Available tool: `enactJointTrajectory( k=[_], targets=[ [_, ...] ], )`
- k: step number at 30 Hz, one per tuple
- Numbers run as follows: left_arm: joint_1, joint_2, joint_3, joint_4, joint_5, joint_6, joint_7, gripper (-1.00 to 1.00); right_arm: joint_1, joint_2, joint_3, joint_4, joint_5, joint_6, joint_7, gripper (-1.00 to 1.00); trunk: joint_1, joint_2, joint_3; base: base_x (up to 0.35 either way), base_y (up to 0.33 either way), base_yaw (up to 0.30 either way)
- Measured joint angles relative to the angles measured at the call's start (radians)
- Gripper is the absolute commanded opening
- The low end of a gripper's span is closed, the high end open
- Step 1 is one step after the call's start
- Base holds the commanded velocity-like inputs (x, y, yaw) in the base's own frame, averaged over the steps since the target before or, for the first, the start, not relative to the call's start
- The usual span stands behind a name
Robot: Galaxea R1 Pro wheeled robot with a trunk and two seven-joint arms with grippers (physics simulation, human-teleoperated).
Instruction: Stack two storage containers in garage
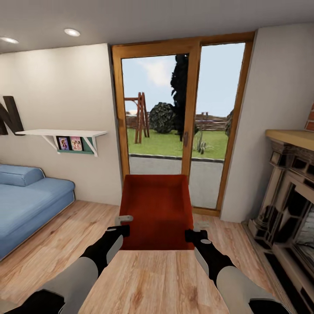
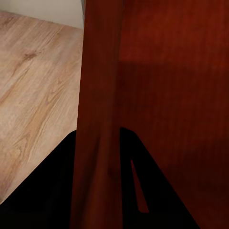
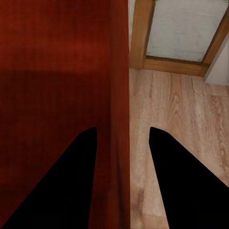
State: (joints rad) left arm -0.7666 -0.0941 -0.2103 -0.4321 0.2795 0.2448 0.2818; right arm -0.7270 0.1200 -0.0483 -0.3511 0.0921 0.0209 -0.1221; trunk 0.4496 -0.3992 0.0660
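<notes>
Wood-plank living room, glass doors [image 1: 181,126] ahead: a red-orange bin [image 1: 156,209] is between the two grippers in front of those doors. The left hand [image 1: 123,223] and right hand [image 1: 197,230] each straddle a side wall, apparently clamped. I'd lift both evenly, keeping the bin level.

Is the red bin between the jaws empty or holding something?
Empty as far as shown: the head view shows the storage container with bare red floor and walls.
</notes>
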Motion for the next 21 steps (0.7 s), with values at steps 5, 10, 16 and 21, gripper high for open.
enactJointTrajectory(
  k=[5,10,16,21],
  targets=[
    [0.000,0.000,0.000,0.000,0.000,0.000,0.000,-1.00,0.000,0.000,0.000,0.000,0.000,0.000,0.000,-1.00,0.000,0.000,0.007,0.000,0.000,0.135],
    [0.000,0.000,0.000,0.001,0.001,0.000,0.000,-1.00,0.000,-0.001,0.001,0.000,-0.002,0.000,0.001,-1.00,0.000,0.000,0.009,0.000,0.000,0.021],
    [0.000,-0.001,0.000,0.001,0.001,-0.001,0.000,-1.00,0.000,-0.001,0.000,0.000,-0.001,0.000,0.001,-1.00,0.000,0.000,0.009,0.000,0.000,0.002],
    [0.000,-0.001,0.000,0.001,0.001,-0.001,0.000,-1.00,0.000,-0.001,0.000,0.000,-0.001,0.000,0.002,-1.00,0.000,0.000,0.009,0.000,0.000,0.000]
  ],
)
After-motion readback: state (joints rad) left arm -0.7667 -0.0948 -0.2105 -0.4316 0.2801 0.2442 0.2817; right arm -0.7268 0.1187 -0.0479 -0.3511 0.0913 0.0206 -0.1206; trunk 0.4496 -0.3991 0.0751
